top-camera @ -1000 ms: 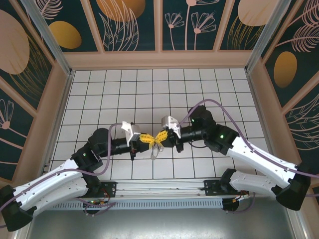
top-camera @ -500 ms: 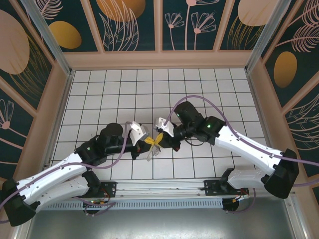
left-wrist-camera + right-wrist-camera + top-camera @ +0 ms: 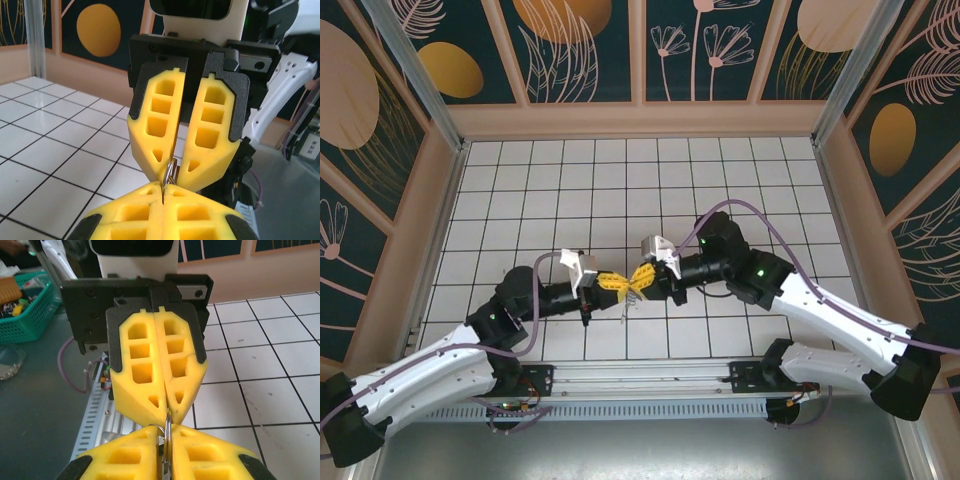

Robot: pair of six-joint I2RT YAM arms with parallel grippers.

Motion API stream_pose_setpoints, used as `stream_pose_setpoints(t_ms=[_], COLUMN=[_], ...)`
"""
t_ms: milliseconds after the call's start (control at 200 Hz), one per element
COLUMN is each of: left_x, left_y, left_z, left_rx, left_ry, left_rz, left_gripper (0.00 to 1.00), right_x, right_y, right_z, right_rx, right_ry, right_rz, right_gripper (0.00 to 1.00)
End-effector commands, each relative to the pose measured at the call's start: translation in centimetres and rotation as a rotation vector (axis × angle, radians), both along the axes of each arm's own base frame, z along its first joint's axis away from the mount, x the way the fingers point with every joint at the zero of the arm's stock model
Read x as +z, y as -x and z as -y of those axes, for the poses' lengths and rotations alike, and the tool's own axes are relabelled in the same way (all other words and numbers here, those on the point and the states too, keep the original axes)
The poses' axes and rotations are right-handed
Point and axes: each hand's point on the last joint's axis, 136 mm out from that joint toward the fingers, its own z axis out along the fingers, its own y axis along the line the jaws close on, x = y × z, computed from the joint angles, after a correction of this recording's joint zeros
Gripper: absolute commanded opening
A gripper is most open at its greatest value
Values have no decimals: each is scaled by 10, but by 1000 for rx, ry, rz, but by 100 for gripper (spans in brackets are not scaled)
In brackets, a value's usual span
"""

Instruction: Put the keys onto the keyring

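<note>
**Overhead and wrist views, two arms meeting at mid-table.** The white-tiled tabletop (image 3: 520,180) was enclosed by patterned wall panels. The left arm (image 3: 440,370) and right arm (image 3: 840,315) reached inward from the near edge. Their elbows were bent and their forearms lay low and roughly level, so the two wrists faced each other a little nearer than the tabletop's centre. The left arm's shoulder was partly cut off at the lower-left corner of the overhead view.

The left gripper (image 3: 612,282) and right gripper (image 3: 641,277) met tip to tip, their yellow fingers (image 3: 150,150) almost touching. The left jaws were pressed fully together, pinching the keyring (image 3: 627,296). The right jaws stood at a narrow slit with the metal rim lying in it. Whether they pressed on it could not be told.

The keyring was held clear of the tabletop where the fingertips met, and a pale part of it hung just below them in the overhead view. In the wrist views a thin curved sliver of the keyring (image 3: 171,176) emerged between the opposed tips, and the yellow fingers hid the rest. Overhead, its finer parts were too small to make out.
</note>
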Motion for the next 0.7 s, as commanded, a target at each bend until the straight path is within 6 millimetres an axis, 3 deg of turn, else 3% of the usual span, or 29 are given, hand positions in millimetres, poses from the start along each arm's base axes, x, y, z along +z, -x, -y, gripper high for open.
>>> stream_pose_setpoints(t_ms=[0, 95, 185, 410, 546, 696], left_x=[59, 60, 57, 25, 16, 7], left_y=[17, 20, 20, 1, -7, -6], left_z=[-8, -12, -10, 3, 5, 13], left_rx=[-58, -61, -70, -3, 17, -21], left_ry=[246, 276, 262, -13, -130, -179], left_rz=[89, 83, 61, 15, 34, 23], left_gripper=[0, 0, 0, 0, 19, 19], right_x=[7, 8, 9, 5, -7, -19], right_y=[7, 7, 7, -1, -4, -1], right_z=[-3, -3, -3, -5, -9, -12], right_rx=[31, 33, 33, 30, 45, 84], right_ry=[-60, -70, -67, 36, 126, 190], right_rz=[-14, -14, -9, 7, -23, -57], right_gripper=[13, 12, 1, 0, 0, 0])
